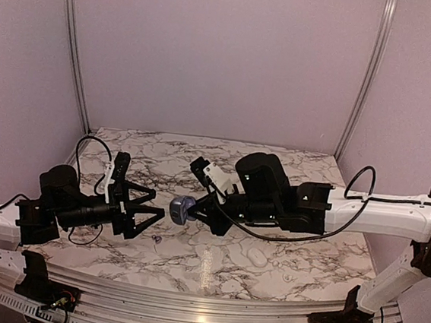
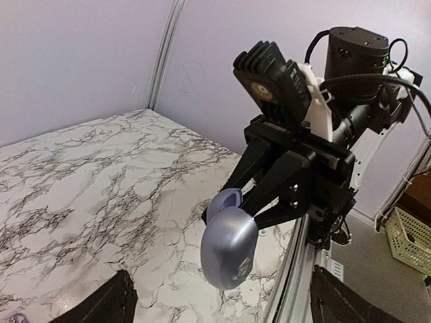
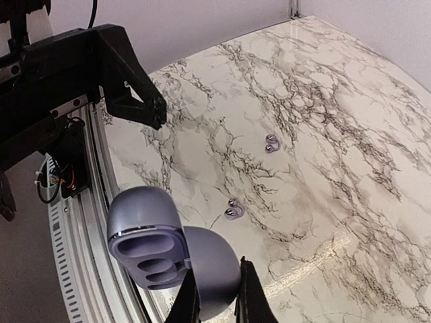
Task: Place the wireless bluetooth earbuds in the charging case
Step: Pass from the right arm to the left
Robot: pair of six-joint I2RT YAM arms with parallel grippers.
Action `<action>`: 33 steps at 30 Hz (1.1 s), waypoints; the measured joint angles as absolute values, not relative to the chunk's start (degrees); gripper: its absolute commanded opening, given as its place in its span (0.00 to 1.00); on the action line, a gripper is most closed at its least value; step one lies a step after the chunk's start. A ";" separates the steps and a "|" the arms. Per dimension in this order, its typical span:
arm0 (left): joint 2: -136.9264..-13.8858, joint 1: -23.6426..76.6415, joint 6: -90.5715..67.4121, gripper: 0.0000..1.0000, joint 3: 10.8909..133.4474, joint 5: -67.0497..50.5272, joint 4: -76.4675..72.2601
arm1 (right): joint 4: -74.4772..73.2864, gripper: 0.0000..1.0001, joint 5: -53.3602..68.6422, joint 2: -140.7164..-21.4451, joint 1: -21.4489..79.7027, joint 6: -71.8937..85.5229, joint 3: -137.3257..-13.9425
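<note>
So your right gripper (image 3: pixel 219 286) pinched the open charging case (image 3: pixel 151 235) at lower left, left gripper (image 1: pixel 159 203) gaped wide, earbuds (image 3: pixel 232 210) lay mid-frame on the table (image 3: pixel 337 101).

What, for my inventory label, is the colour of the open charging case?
The charging case looks greyish lavender and slightly glossy; clearest in the right wrist view.

Marble-patterned table (image 1: pixel 163 153), pale lilac walls (image 1: pixel 226 56), yellow-green basket (image 2: pixel 407 235).
</note>
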State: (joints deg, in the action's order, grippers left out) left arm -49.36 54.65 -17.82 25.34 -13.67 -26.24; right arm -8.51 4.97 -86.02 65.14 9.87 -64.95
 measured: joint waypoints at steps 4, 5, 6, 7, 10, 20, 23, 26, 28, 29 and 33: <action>-52.60 59.13 -11.46 0.88 25.34 -3.42 -25.17 | -15.70 0.00 0.43 -86.02 64.97 9.63 -68.16; -53.39 60.97 -9.30 0.88 25.34 -0.54 -25.21 | -17.52 0.00 -0.60 -86.02 64.79 9.82 -68.64; -54.13 62.85 -6.96 0.88 25.30 2.13 -25.43 | -19.09 0.00 -1.41 -86.02 64.60 10.07 -68.79; -54.72 64.53 -4.54 0.89 25.15 4.32 -25.82 | -20.58 0.00 -2.15 -86.02 64.36 10.31 -68.86; -55.75 69.12 3.49 0.91 22.98 9.78 -29.08 | -24.73 0.00 -3.38 -86.26 63.29 11.20 -68.86; -67.75 78.56 34.11 0.94 17.76 21.43 -42.06 | -36.47 0.00 -3.07 -93.01 62.35 14.55 -74.41; -71.59 78.59 39.20 0.93 17.76 23.05 -44.34 | -37.89 0.00 -1.34 -93.62 62.35 15.07 -75.46; -72.79 78.61 42.81 0.91 17.78 23.62 -46.02 | -38.76 0.00 1.26 -94.45 62.35 15.27 -76.99; -72.79 78.61 44.45 0.91 17.89 23.77 -47.22 | -39.22 0.00 3.33 -95.59 62.35 15.44 -78.59; -72.79 78.61 45.12 0.91 17.96 23.86 -47.70 | -39.31 0.00 4.23 -96.23 62.35 15.49 -79.26; -73.47 78.56 47.35 0.91 17.96 23.62 -51.11 | -38.89 0.00 9.06 -97.51 62.35 15.86 -80.03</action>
State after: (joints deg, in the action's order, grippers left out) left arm -73.47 78.56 47.35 17.96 23.62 -51.11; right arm -38.89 9.06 -97.51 62.35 15.86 -80.03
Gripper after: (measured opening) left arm 0.905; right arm 0.079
